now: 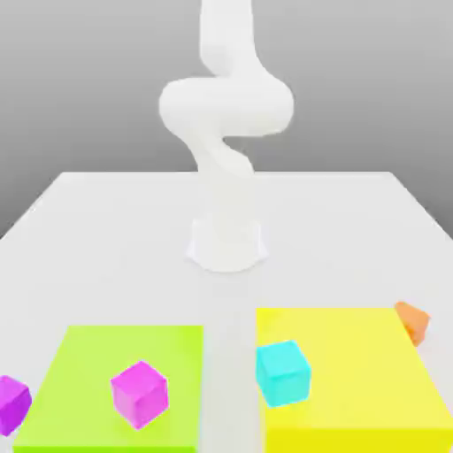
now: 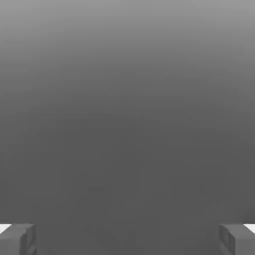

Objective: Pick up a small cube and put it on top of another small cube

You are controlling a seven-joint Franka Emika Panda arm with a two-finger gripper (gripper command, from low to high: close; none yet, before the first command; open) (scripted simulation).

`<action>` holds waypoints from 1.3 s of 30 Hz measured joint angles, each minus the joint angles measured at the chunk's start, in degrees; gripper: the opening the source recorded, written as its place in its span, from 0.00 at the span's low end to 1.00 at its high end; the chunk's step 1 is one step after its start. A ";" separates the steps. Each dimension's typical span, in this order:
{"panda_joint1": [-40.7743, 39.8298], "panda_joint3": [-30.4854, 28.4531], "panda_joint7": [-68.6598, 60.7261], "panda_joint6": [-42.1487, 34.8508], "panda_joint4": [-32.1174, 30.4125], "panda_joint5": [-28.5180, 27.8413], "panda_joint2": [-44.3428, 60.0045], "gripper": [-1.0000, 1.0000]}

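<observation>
gripper (image 2: 127, 239) is spread wide open with nothing in it. small plain orange cube (image 1: 412, 321) sits just beside the flat yellow square mat (image 1: 354, 389), cyan cube (image 1: 283, 372) on the mat.

Small orange cube (image 1: 412, 321): plain, no markings, turned corner-on, resting flat on white tabletop (image 1: 106, 230). Sits just beside far corner of yellow mat (image 1: 354, 372) on exterior view's right; contact with mat edge unclear. Nothing stacked on it.
</observation>
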 joint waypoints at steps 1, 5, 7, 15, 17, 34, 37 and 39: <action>1.80 -0.32 -2.77 0.85 -0.69 0.17 1.58 0.50; 8.52 -1.47 -13.08 4.08 -3.30 0.75 7.50 0.50; 11.62 -1.85 -18.26 5.68 -4.58 1.20 10.42 0.50; 22.73 -1.92 -39.19 11.99 -9.69 3.33 22.08 0.50; 25.27 -1.65 -44.38 13.58 -10.96 3.81 24.99 0.50; 40.31 3.88 -78.29 28.46 -20.49 -1.72 50.26 0.50; 41.03 2.99 -77.85 33.42 -19.59 -3.00 56.36 0.50; 41.45 2.49 -77.58 36.37 -19.00 -3.36 59.96 0.00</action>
